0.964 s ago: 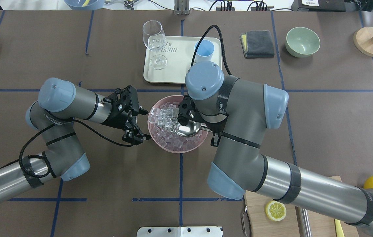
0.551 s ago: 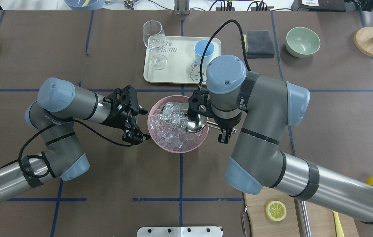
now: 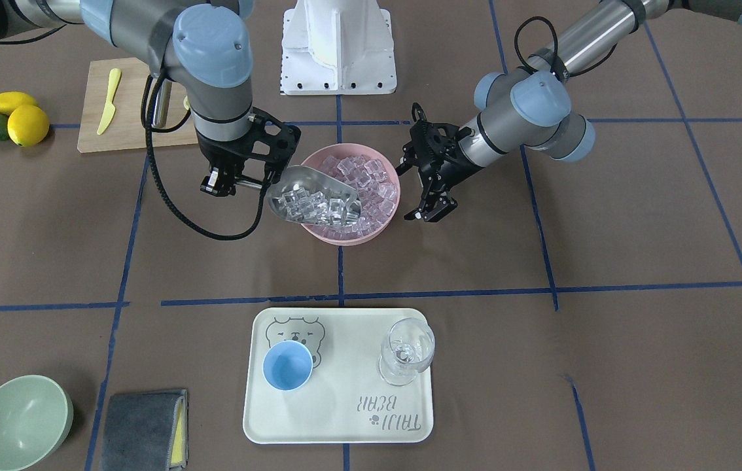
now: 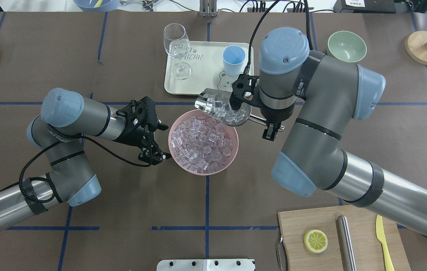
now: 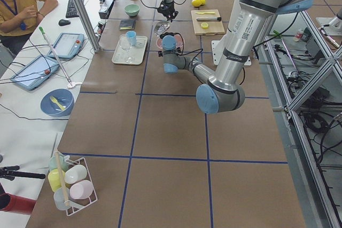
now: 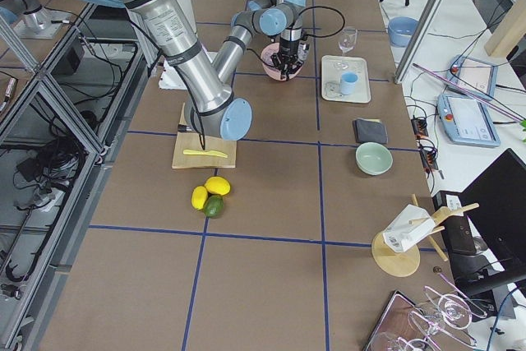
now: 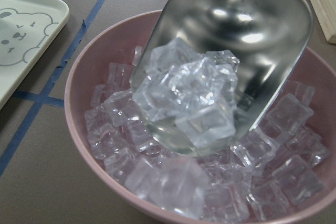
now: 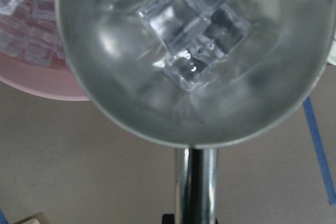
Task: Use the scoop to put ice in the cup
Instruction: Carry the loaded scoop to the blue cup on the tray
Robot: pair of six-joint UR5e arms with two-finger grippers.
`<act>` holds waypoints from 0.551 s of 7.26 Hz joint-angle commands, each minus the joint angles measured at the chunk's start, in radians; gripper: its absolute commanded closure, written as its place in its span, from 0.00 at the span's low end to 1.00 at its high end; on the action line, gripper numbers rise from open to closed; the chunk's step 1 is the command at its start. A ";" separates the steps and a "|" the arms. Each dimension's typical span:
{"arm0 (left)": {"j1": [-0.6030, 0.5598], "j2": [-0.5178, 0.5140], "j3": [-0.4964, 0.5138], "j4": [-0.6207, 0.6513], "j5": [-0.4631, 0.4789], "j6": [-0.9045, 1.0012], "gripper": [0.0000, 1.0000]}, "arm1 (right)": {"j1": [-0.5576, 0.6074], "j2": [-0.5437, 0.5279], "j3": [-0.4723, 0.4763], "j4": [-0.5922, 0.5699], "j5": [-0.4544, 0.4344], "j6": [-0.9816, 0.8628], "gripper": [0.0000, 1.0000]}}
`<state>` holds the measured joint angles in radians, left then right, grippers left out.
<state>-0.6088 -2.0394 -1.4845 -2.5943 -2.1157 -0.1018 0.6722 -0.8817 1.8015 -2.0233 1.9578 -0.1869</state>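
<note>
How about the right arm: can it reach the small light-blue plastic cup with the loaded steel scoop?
Probably yes: the steel scoop hangs over the pink bowl's edge, the light-blue cup a short way off on the cream tray.

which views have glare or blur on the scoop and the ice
Right wrist view: the scoop fills the frame and looks soft, the ice smeary. Left wrist view: bright glare spots on the steel, ice in fair focus. Overhead view: both small but sharp.

The steel scoop (image 8: 126,95) filled the frame, a cluster of clear ice cubes (image 8: 197,35) in its trough — its handle (image 8: 195,182) ran to the bottom edge. A pink bowl (image 8: 37,85) edged the upper left, above the brown table (image 8: 79,171) — blue tape (image 8: 320,150) at right.
</note>
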 commanded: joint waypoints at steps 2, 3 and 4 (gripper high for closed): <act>-0.014 0.007 -0.002 -0.001 -0.001 0.001 0.00 | 0.130 0.155 -0.258 -0.035 0.004 -0.011 1.00; -0.022 0.007 0.000 -0.001 -0.001 0.001 0.00 | 0.154 0.208 -0.363 -0.035 0.003 -0.031 1.00; -0.023 0.007 0.000 0.000 -0.001 0.001 0.00 | 0.167 0.214 -0.382 -0.072 -0.011 -0.052 1.00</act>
<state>-0.6274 -2.0330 -1.4853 -2.5951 -2.1169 -0.1013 0.8149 -0.7023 1.4887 -2.0667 1.9574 -0.2155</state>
